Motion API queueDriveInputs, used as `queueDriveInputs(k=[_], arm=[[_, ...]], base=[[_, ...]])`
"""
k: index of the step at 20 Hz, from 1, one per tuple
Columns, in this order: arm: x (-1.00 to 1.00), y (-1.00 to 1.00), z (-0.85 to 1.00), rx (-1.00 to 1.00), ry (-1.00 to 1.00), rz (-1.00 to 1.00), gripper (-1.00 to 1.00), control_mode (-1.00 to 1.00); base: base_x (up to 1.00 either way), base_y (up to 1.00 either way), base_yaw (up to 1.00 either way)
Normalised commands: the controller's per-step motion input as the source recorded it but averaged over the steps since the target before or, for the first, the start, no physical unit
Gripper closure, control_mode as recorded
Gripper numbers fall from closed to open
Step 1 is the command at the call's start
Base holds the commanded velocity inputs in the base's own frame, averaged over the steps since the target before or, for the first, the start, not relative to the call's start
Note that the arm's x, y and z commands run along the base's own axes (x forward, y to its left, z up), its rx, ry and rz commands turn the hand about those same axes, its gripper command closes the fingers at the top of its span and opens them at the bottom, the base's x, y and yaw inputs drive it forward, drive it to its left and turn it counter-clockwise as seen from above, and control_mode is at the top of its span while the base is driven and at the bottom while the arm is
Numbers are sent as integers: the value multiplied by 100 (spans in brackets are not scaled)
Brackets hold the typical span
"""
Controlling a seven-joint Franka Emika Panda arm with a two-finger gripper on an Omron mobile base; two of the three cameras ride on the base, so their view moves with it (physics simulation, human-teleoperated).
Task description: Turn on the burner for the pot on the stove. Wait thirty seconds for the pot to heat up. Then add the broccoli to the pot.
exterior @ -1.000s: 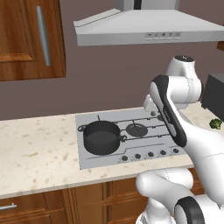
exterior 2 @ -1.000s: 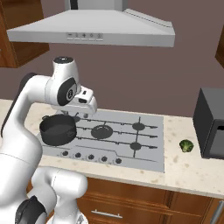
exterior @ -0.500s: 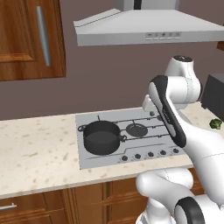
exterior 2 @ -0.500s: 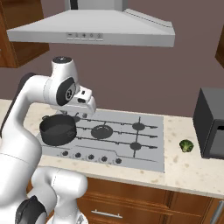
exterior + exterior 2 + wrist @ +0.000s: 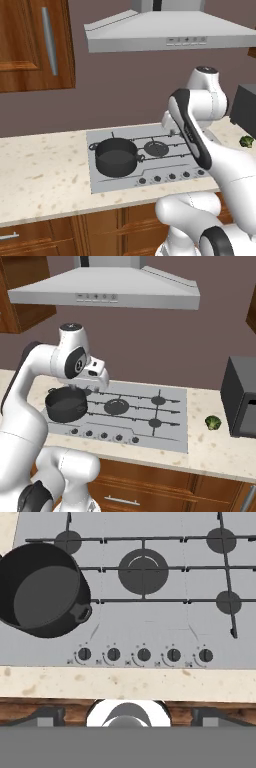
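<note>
The dark grey-black pot [image 5: 116, 156] [image 5: 65, 405] stands empty on the front left burner of the silver stove [image 5: 150, 169] [image 5: 167, 428]. In the hand view the pot [image 5: 42, 592] is at the upper left, above the stove [image 5: 150, 627] and its row of small dark knobs [image 5: 144, 654]. My gripper [image 5: 85, 386] hangs high over the cooktop, just right of the pot, pointing down. Its fingertips [image 5: 47, 714] sit wide apart at the bottom corners, open and holding nothing. The green broccoli [image 5: 246, 141] [image 5: 213, 423] lies on the counter right of the stove.
A grey range hood [image 5: 170, 32] [image 5: 105, 288] hangs above the stove. A dark boxy appliance [image 5: 242, 396] stands on the counter right of the broccoli. Speckled counter [image 5: 40, 175] stretches left of the stove under a wooden cabinet [image 5: 35, 45].
</note>
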Motion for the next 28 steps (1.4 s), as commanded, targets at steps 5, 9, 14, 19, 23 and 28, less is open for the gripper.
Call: queueDriveInputs(k=[5, 9, 14, 19, 23, 28], arm=[[-1, 1, -20, 0, 0, 0, -100, -100], [-2, 2, -28, 0, 0, 0, -100, -100], [0, 18, -39, 0, 0, 0, -100, -100], [0, 26, -48, 0, 0, 0, -100, -100], [0, 28, -50, 0, 0, 0, -100, -100], [0, 29, -50, 0, -2, 0, -100, -100]], base=[[0, 0, 0], [0, 0, 0], [0, 0, 0], [0, 0, 0], [0, 0, 0], [0, 0, 0]])
